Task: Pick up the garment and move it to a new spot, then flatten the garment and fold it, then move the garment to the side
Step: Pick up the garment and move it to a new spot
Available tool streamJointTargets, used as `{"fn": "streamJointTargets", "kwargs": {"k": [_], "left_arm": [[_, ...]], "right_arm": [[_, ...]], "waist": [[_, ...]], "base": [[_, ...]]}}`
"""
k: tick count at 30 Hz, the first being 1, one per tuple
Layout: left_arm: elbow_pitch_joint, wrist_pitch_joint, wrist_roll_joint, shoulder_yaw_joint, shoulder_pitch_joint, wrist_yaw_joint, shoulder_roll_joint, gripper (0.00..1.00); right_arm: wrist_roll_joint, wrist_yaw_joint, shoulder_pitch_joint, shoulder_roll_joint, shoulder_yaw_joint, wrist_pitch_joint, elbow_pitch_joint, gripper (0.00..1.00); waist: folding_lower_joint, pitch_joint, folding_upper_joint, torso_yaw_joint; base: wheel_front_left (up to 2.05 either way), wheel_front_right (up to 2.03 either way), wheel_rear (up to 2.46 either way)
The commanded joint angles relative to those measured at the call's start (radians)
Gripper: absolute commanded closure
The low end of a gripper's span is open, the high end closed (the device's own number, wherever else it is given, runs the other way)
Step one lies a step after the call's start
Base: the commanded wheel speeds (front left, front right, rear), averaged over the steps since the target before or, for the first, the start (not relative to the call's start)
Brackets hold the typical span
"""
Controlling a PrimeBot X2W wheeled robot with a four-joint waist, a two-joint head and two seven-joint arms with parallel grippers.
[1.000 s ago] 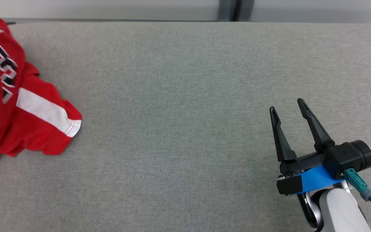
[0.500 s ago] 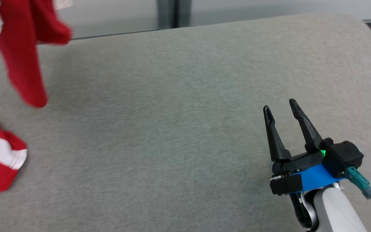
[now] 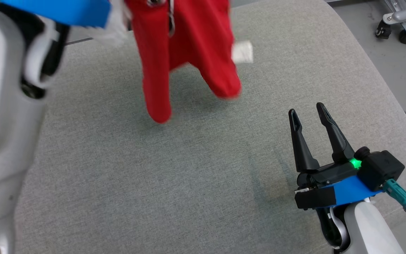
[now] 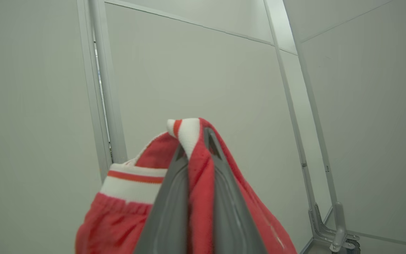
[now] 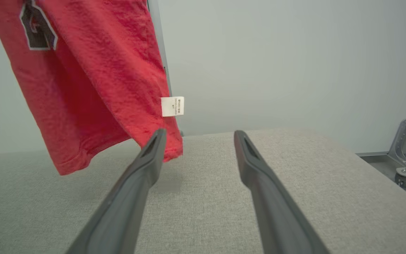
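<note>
The garment (image 3: 185,53) is a red jersey with white trim and dark lettering. It hangs in the air above the grey padded table (image 3: 189,176), its lower ends dangling free. In the left wrist view my left gripper (image 4: 194,135) is shut on a bunched fold of the garment (image 4: 118,218), red and white cloth pinched between the fingers. My pale left arm (image 3: 2,106) rises along the left edge of the head view. My right gripper (image 3: 307,113) stands open low over the table at the right. In the right wrist view the garment (image 5: 83,81) hangs ahead and left of the right gripper (image 5: 199,135).
The table's rounded right end (image 3: 382,91) drops off to a grey floor. A wheeled metal frame (image 3: 400,21) stands on the floor beyond it. Pale wall panels (image 5: 277,63) rise behind the table.
The garment has been lifted off the table and carried rightward by my left arm. The head camera has turned right, bringing the table's right end into view. My right gripper stays open.
</note>
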Motion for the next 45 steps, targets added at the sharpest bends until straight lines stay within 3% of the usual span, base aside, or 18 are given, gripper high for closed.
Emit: {"fn": "streamJointTargets", "kwargs": {"k": [1, 9, 15, 20, 25, 26, 27, 28, 35, 38, 45], "left_arm": [[0.013, -0.017, -0.006, -0.016, 0.057, 0.004, -0.011, 1.0], [0.088, -0.104, -0.056, -0.078, 0.331, 0.026, -0.065, 1.0], [0.15, -0.174, -0.093, -0.091, 0.525, 0.045, -0.071, 1.0], [0.218, -0.216, -0.095, -0.102, 0.652, 0.07, -0.068, 1.0], [0.297, -0.24, -0.13, -0.093, 0.734, 0.068, -0.101, 1.0], [0.309, -0.246, -0.129, -0.092, 0.741, 0.067, -0.107, 0.8], [0.319, -0.248, -0.121, -0.095, 0.745, 0.068, -0.112, 0.05], [0.326, -0.254, -0.114, -0.093, 0.746, 0.071, -0.119, 0.0], [0.261, -0.261, -0.047, -0.025, 0.75, 0.087, -0.149, 0.0], [0.163, -0.261, 0.037, 0.065, 0.805, 0.113, -0.157, 0.0], [0.059, -0.261, 0.131, 0.214, 0.926, 0.126, -0.181, 0.0]], "right_arm": [[0.006, 0.0, -0.007, 0.0, -0.003, -0.003, -0.005, 0.0], [-0.022, 0.0, 0.001, 0.0, -0.021, -0.003, -0.001, 0.0], [-0.043, 0.0, 0.01, 0.0, -0.015, -0.003, 0.007, 0.0], [-0.057, 0.0, 0.024, 0.0, -0.018, -0.003, 0.017, 0.0], [-0.065, 0.0, 0.032, 0.0, -0.013, -0.003, 0.025, 0.0], [-0.066, 0.0, 0.035, 0.0, -0.01, -0.003, 0.027, 0.0], [-0.068, 0.0, 0.038, 0.0, -0.013, -0.003, 0.03, 0.0], [-0.071, 0.0, 0.04, 0.0, -0.011, -0.003, 0.033, 0.0], [-0.076, 0.0, 0.049, 0.0, -0.009, -0.003, 0.048, 0.0], [-0.079, 0.0, 0.063, 0.0, -0.008, -0.003, 0.054, 0.0], [-0.079, 0.0, 0.095, 0.0, -0.022, -0.003, 0.068, 0.0]], "waist": [[0.0, 0.001, 0.0, -0.001], [0.0, -0.009, 0.0, 0.063], [0.0, -0.027, 0.0, 0.128], [0.0, -0.048, 0.0, 0.168], [0.0, -0.066, 0.0, 0.195], [0.0, -0.071, 0.0, 0.201], [0.0, -0.077, 0.0, 0.208], [0.0, -0.082, 0.0, 0.213], [0.0, -0.124, 0.0, 0.248], [0.0, -0.153, 0.0, 0.271], [0.0, -0.21, 0.0, 0.323]], "base": [[0.0, 0.0, 0.0], [0.0, 0.0, 0.0], [0.0, 0.0, 0.0], [0.0, 0.0, 0.0], [0.0, 0.0, 0.0], [0.0, 0.0, 0.0], [0.0, 0.0, 0.0], [0.0, 0.0, 0.0], [0.0, 0.0, 0.0], [0.0, 0.0, 0.0], [0.0, 0.0, 0.0]]}}
